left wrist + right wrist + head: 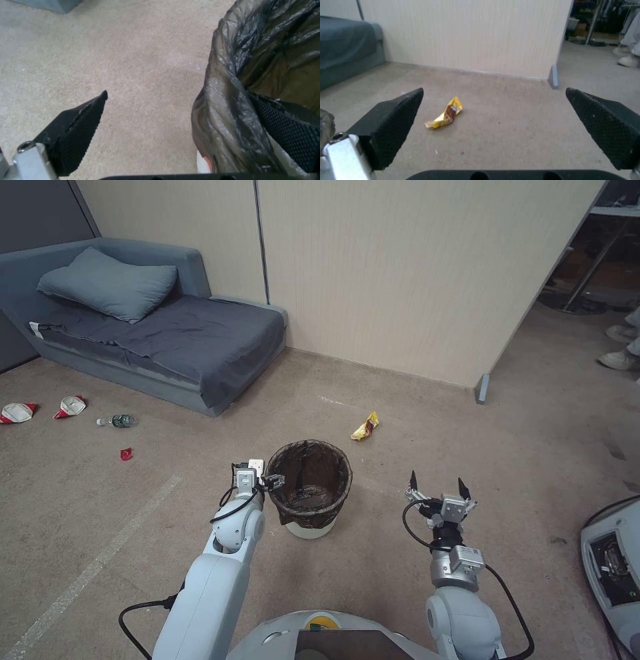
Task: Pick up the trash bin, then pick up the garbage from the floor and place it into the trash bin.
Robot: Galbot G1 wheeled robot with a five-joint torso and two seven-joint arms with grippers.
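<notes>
The trash bin (308, 527), white with a dark bag over its rim, stands on the carpet just ahead of me. My left gripper (273, 481) is open at the bin's left rim; in the left wrist view one finger (76, 130) is outside the bin (230, 105) and the other (290, 132) sits inside behind the bag. My right gripper (438, 488) hangs open to the right of the bin, holding nothing (493, 120). Garbage lies on the floor: a yellow wrapper (365, 427) (446, 113) beyond the bin, two crushed cups (70, 407) (17, 412), a bottle (117, 421) and a red scrap (125, 453) far left.
A grey sofa bed (167, 340) with a pillow (107, 283) fills the back left corner. A beige partition wall (400, 280) ends at a foot (481, 388). Another machine (610, 560) stands at the right edge. A person's shoes (620, 357) are at the far right.
</notes>
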